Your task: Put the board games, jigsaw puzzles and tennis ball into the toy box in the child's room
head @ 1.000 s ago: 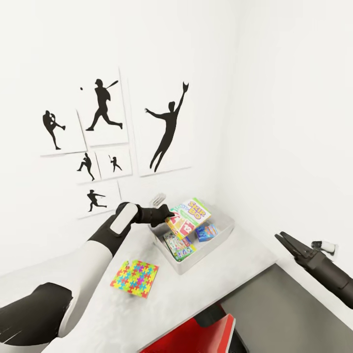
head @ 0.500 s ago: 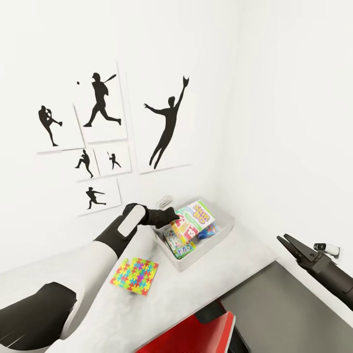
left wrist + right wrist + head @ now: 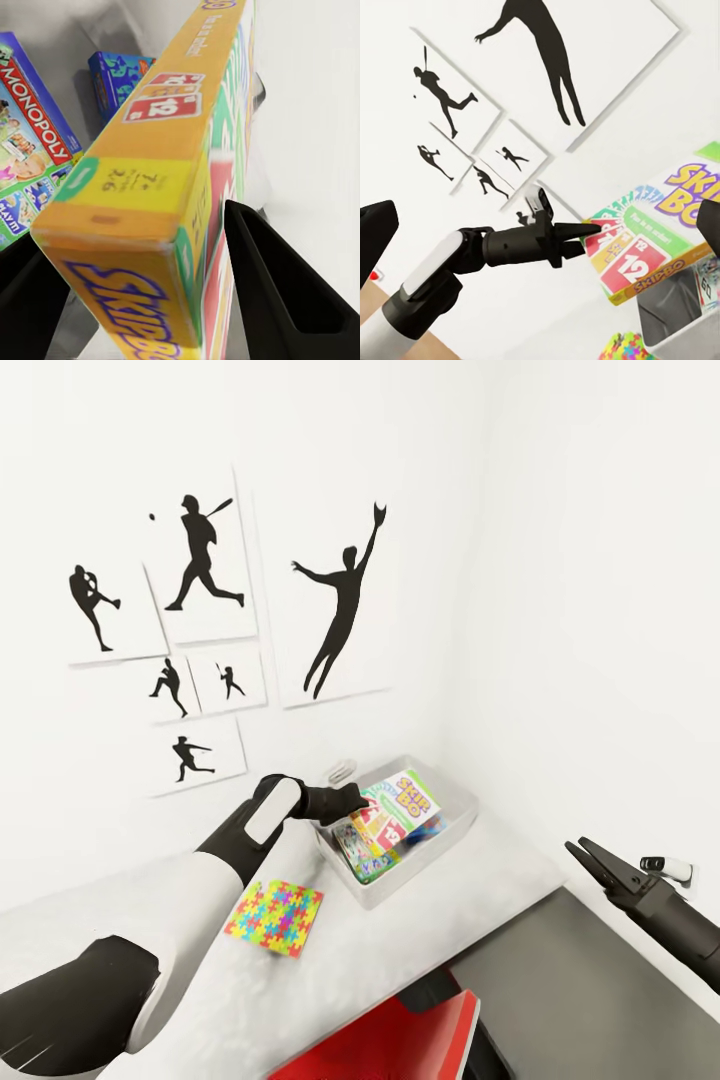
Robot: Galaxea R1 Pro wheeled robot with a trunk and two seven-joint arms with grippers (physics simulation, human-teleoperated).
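L gripper [image 3: 352, 800] clamps the Skip-Bo board game [image 3: 395, 810] by its edge, fingers [image 3: 285, 300] on both faces, box tilted over the toy box [image 3: 440, 840] at the far right of the table [image 3: 420, 950]. Inside: Monopoly game [image 3: 30, 172] and a blue box [image 3: 116, 75], prob. the third game. Jigsaw puzzle [image 3: 274, 917] lies flat, left of the toy box. R gripper [image 3: 590, 857] hangs apart at right, jaws wide open, empty.
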